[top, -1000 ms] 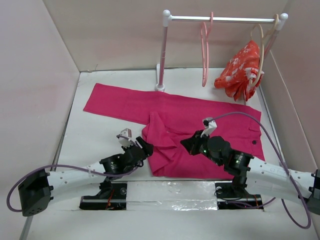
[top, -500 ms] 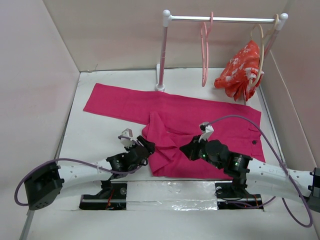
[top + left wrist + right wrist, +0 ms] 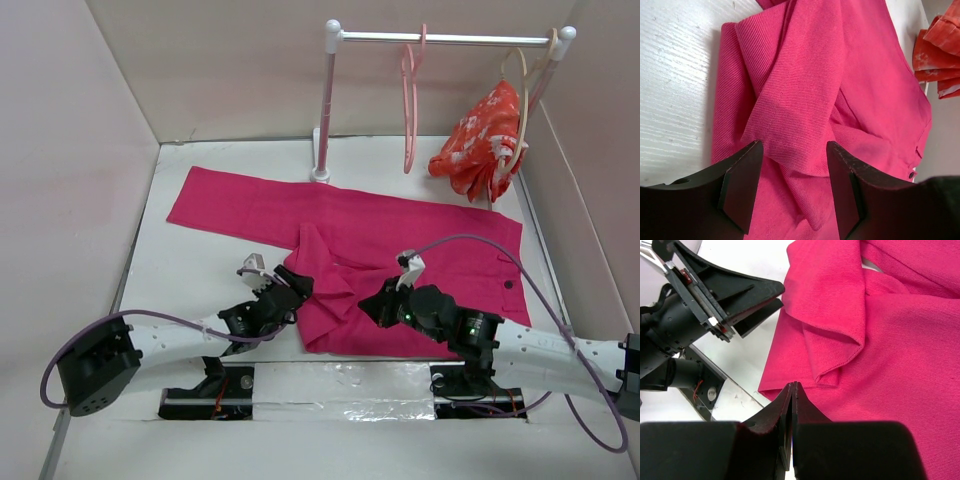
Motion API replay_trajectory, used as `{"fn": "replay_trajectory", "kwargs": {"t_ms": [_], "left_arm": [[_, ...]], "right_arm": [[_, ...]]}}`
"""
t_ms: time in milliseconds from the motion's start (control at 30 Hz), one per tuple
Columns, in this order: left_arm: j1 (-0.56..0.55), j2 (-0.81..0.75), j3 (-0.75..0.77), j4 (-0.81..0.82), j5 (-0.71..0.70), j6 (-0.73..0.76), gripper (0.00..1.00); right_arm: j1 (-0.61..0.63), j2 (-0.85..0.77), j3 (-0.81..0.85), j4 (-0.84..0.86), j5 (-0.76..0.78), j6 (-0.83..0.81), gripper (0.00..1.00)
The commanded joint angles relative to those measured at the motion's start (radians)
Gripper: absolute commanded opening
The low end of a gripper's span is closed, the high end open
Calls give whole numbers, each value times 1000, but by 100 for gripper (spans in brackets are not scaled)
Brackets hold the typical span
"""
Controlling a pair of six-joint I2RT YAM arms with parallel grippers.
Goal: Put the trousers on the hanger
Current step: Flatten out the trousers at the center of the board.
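A white table [image 3: 200, 260] walled by pale panels is seen, with a white-and-pink clothes rail [image 3: 450, 39] at its far edge. The large magenta-pink cloth trousers [image 3: 400, 225] are spread flat across the table, one part folded over near the front. The thin salmon-pink plastic hanger [image 3: 409, 100] is hung on the rail, well apart from the cloth, beside a red-orange floral garment [image 3: 480, 140]. The left gripper [image 3: 795, 146] is held partly open over the folded flap. The right gripper [image 3: 792, 390] is pressed shut above the near hem, with no cloth seen between its fingers. Several layers could be pinched together at the fold, so the trousers might be lifted bunched and threaded poorly through the narrow hanger.
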Motion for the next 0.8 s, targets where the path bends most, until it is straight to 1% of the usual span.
{"fn": "replay_trajectory", "kwargs": {"t_ms": [0,133,267,400,633,767], "left_arm": [[5,20,-2,47,8,-12,50],[5,40,11,7,27,-35,48],[5,26,-11,-16,23,-70,46],[5,26,-29,-8,18,-86,46],[5,95,-14,3,14,-93,48],[5,68,-31,47,-17,-81,46]], "right_arm": [[10,-16,7,29,2,-5,5],[10,-24,18,5,13,-8,5],[10,-30,15,5,16,-8,5],[10,-18,16,16,17,-9,5],[10,-2,29,8,17,-11,5],[10,4,30,19,8,-12,5]]}}
